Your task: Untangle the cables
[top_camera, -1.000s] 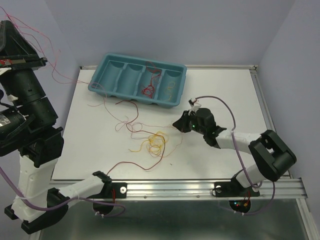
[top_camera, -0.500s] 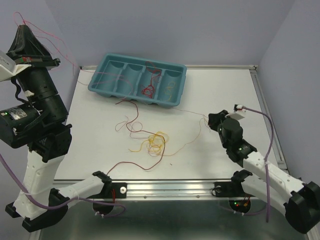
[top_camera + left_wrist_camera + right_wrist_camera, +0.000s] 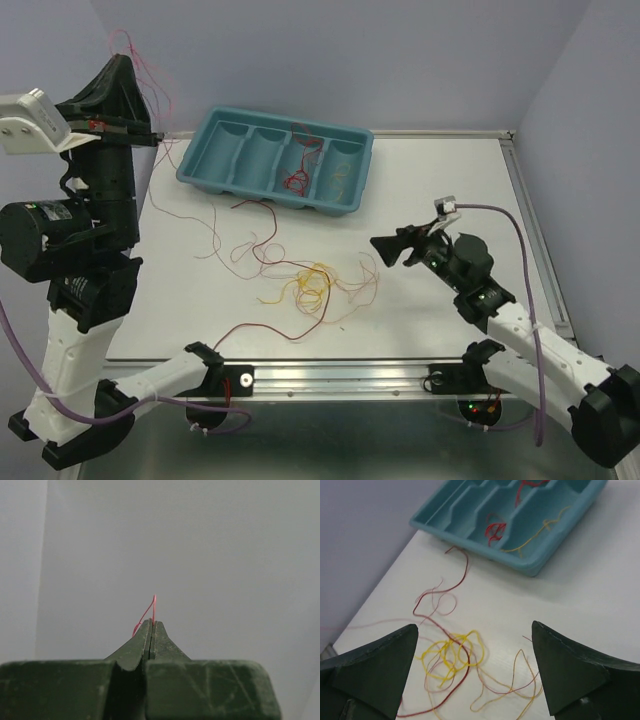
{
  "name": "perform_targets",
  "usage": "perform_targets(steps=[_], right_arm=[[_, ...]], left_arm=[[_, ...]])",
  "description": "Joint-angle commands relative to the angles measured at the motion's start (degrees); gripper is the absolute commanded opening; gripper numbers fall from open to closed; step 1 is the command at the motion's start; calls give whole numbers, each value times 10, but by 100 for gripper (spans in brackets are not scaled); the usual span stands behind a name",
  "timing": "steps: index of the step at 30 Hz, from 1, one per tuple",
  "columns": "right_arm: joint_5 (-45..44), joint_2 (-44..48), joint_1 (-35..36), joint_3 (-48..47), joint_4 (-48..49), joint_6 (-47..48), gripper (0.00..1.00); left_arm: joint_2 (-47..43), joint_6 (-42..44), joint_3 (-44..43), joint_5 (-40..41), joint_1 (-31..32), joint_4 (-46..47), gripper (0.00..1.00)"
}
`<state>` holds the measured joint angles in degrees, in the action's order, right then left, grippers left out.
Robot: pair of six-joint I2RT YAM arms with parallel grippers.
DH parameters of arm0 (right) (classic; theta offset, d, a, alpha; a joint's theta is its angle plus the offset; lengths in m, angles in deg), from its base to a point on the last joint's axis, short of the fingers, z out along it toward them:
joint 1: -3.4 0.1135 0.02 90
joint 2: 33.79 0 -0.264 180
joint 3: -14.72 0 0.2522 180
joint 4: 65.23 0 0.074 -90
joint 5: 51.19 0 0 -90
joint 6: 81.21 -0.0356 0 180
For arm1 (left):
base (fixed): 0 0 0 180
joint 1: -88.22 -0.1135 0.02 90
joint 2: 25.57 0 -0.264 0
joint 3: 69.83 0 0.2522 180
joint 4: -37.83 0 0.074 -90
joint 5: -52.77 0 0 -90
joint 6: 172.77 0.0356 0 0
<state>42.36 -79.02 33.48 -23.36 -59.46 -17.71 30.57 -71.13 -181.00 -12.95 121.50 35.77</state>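
The cables lie in a loose tangle of yellow, orange and dark red loops at the middle of the white table, also seen in the right wrist view. My right gripper hangs open just right of the tangle, with nothing between its fingers. High at the far left, my left gripper is shut on a thin red cable. That cable trails down to the table. More red and yellow cables lie in the teal tray.
The teal tray stands at the back of the table, with several long compartments. A dark red cable runs to the front edge by the metal rail. A thick purple arm cable arcs over the right arm.
My right gripper has opened, let go of an orange strand and risen. The left gripper has come down a little and shifted right, drawing its red cable with it.
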Motion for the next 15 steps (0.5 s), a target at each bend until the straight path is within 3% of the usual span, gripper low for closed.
perform_targets(steps=[1, 5, 9, 15], right_arm=[[210, -83, 10, -72, 51, 48, 100], [239, -124, 64, -123, 35, 91, 100], [210, -180, 151, -180, 1, 166, 100], [165, -275, 185, -279, -21, 221, 100]], left_arm=[[6, -64, -23, -84, -1, -48, 0], [7, -84, -26, -99, -1, -56, 0], [12, -93, -32, -103, -1, -59, 0], [20, -103, -46, -104, -1, -72, 0]])
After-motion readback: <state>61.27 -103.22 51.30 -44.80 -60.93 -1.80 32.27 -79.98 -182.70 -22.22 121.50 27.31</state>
